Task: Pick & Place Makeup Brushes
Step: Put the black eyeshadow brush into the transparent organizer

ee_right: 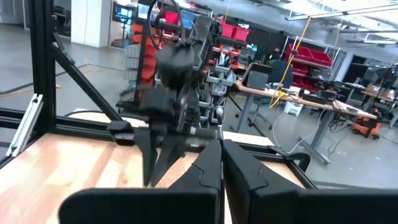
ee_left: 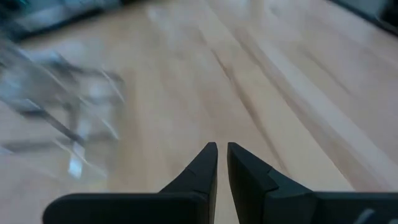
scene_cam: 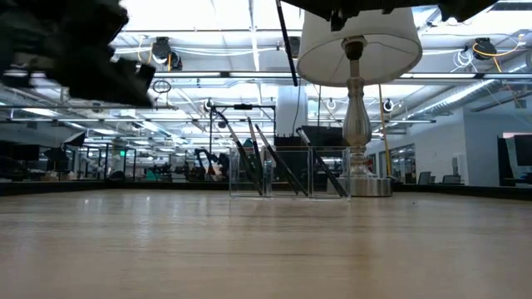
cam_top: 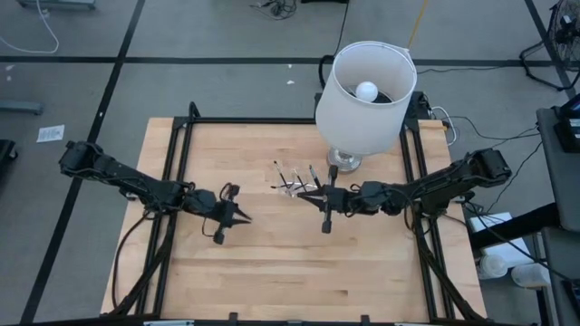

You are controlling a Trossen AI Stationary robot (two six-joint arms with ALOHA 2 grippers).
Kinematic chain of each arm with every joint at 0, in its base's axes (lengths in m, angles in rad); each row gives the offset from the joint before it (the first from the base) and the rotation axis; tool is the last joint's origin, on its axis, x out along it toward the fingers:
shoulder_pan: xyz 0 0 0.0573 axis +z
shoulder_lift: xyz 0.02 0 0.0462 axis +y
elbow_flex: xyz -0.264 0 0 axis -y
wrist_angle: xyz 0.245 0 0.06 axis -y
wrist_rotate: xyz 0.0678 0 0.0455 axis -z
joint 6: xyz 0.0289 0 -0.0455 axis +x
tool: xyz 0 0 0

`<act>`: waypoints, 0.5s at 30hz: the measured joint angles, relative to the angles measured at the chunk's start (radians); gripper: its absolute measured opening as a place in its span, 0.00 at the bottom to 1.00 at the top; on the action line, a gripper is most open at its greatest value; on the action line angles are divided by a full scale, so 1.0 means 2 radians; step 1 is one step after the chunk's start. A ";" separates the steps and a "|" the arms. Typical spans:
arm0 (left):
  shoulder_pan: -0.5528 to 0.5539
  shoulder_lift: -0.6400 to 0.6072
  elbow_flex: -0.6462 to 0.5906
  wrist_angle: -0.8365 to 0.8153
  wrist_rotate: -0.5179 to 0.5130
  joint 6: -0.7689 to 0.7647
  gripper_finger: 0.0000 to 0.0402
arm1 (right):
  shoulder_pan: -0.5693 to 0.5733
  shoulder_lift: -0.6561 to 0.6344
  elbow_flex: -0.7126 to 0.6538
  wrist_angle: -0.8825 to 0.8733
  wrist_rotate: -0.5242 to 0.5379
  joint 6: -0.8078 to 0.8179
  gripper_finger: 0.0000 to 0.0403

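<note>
Behind, makeup brushes (scene_cam: pixel 278 162) in seemingly clear holders (scene_cam: pixel 289 173), tips indistinct.

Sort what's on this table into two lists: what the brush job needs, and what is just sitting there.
Job:
- makeup brushes, leaning in the clear holder
- left tool, narrow gap between fingers, holding nothing
- right tool, shut, high above the table

Just there:
- table lamp, beside the holder
- wooden table
</note>
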 joint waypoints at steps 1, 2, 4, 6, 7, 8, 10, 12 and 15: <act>0.002 0.000 0.000 0.021 -0.010 0.010 0.12 | -0.001 0.000 0.000 -0.001 0.000 0.000 0.00; 0.006 0.000 0.000 0.045 -0.022 0.024 0.12 | -0.002 0.000 0.000 -0.002 0.000 0.003 0.00; 0.015 0.000 0.000 0.096 -0.048 0.047 0.12 | -0.006 0.000 0.000 -0.006 -0.001 0.011 0.00; 0.028 0.000 0.000 0.137 -0.067 0.054 0.12 | -0.010 0.000 0.000 -0.016 0.000 0.018 0.00; 0.033 0.000 0.000 0.147 -0.074 0.050 0.12 | -0.011 0.001 0.000 -0.016 0.000 0.019 0.00; 0.037 -0.001 0.000 0.150 -0.077 0.039 0.12 | -0.013 0.001 0.000 -0.014 0.000 0.019 0.00; 0.044 -0.001 0.000 0.136 -0.078 0.008 0.12 | -0.017 0.000 0.000 -0.006 0.000 0.015 0.00; 0.045 -0.001 0.000 0.111 -0.078 -0.013 0.12 | -0.021 0.000 0.000 -0.006 0.000 0.011 0.00; 0.037 -0.002 0.000 0.095 -0.077 -0.018 0.12 | -0.029 0.000 0.000 0.001 -0.001 0.011 0.00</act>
